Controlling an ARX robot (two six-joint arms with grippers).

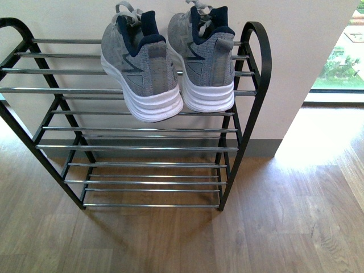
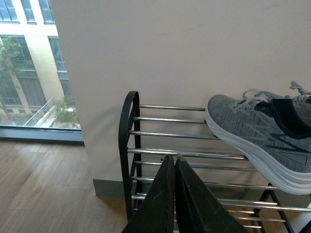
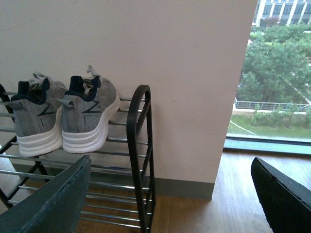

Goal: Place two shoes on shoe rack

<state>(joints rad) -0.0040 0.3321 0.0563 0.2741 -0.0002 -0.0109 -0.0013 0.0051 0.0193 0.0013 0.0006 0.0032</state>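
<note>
A home-like room: wood floor (image 1: 284, 227), plain wall (image 1: 301, 45), big window (image 3: 277, 82), shoe rack (image 1: 136, 148).

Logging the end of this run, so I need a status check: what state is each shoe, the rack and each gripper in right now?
left shoe: upright on the top shelf, heel towards the front camera, overhanging the front rod.
right shoe: upright beside it on the same shelf, heel overhanging too.
shoe rack: standing against the wall.
left gripper: shut, holding nothing.
right gripper: open, holding nothing.
</note>
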